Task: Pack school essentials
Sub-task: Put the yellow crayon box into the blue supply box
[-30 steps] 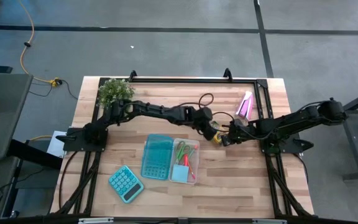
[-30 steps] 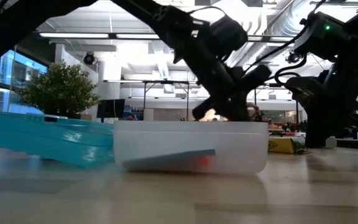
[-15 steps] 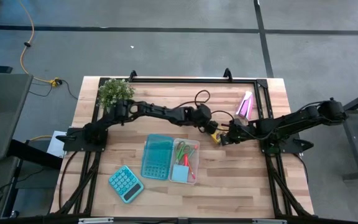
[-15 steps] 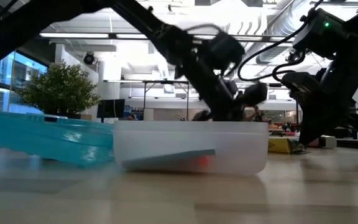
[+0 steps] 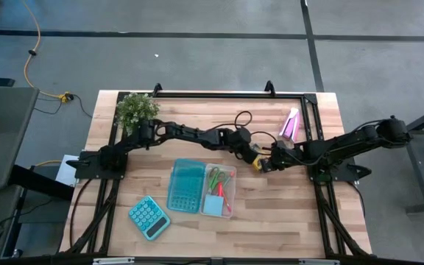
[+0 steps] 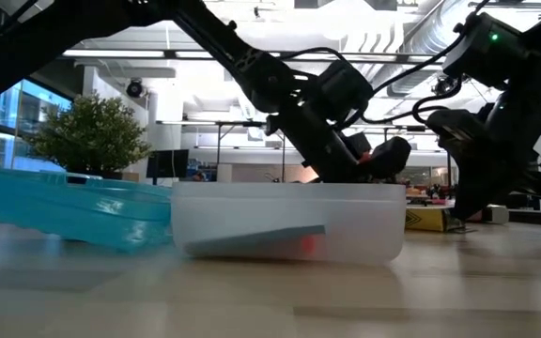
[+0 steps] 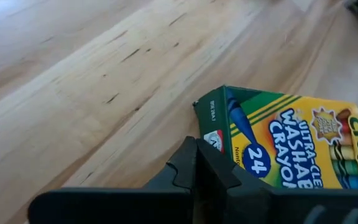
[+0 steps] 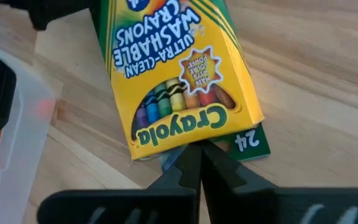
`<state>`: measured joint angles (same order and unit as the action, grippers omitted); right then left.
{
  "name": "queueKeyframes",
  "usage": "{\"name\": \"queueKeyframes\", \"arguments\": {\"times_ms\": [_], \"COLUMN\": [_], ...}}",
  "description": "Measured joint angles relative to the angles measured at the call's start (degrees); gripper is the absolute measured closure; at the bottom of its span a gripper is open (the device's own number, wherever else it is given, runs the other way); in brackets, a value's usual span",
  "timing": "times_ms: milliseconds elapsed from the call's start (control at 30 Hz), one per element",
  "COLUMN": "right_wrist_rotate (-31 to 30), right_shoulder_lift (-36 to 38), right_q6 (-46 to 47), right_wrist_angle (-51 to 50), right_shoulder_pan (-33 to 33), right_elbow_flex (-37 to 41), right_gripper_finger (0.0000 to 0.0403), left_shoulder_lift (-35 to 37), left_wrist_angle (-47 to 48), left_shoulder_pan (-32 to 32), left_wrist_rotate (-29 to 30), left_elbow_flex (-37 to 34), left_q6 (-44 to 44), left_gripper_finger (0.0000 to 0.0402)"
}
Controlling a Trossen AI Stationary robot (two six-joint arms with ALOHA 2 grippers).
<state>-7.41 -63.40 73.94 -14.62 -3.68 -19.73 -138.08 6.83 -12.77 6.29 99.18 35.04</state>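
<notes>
The yellow-green crayon box (image 5: 259, 161) lies flat on the wooden table, just beyond the far right corner of a clear container (image 5: 230, 197). The container holds green-handled scissors (image 5: 219, 180) and a light-blue note pad (image 5: 213, 205). My left gripper (image 7: 196, 149) is shut and slants down at one end of the crayon box (image 7: 291, 146). My right gripper (image 8: 191, 152) is shut at the opposite end of the crayon box (image 8: 173, 74). In the high view my left gripper (image 5: 254, 156) and my right gripper (image 5: 269, 163) flank the box. My left gripper sets its shut fingertips against the corner of the box's green end face (image 7: 211, 138), slanting down from the table's left. The box lies flat on the table, printed face up. My right gripper meets the box's end edge under the brand word (image 8: 194, 142) with shut fingertips, slanting down from the table's right. The box rests on the wood, not lifted.
A teal lid (image 5: 186, 184) lies against the container's left side. A teal calculator (image 5: 149, 217) sits near the front left. A pink-and-purple stapler (image 5: 290, 124) lies at the back right, and a potted plant (image 5: 137, 109) stands at the back left.
My left gripper has sunk toward the table and come down at the crayon box's end, staying shut. The crayon box has kept its place on the table.
</notes>
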Motion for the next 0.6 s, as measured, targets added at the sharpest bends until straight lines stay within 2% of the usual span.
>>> {"name": "queueKeyframes", "arguments": {"times_ms": [167,367,600], "right_wrist_rotate": [0.4,-1.82,-7.41], "right_shoulder_lift": [0.84,4.22,9.39], "right_q6": [-0.84,-1.88,-5.09], "right_wrist_angle": [0.48,1.51,1.52], "right_shoulder_pan": [-0.48,-0.94,-0.79], "right_elbow_flex": [0.0,0.01,-2.93], "right_gripper_finger": [0.0403,0.0403,0.0403], "left_shoulder_lift": [0.15,0.17,0.17], "left_wrist_angle": [1.97,2.17,2.43], "left_shoulder_pan": [-0.46,-0.56,-0.39], "left_wrist_rotate": [-1.57,-3.48,-4.34], "left_elbow_flex": [0.13,0.13,0.11], "left_q6": [-1.21,-2.77,-6.51], "left_gripper_finger": [0.0401,0.0401,0.0401]}}
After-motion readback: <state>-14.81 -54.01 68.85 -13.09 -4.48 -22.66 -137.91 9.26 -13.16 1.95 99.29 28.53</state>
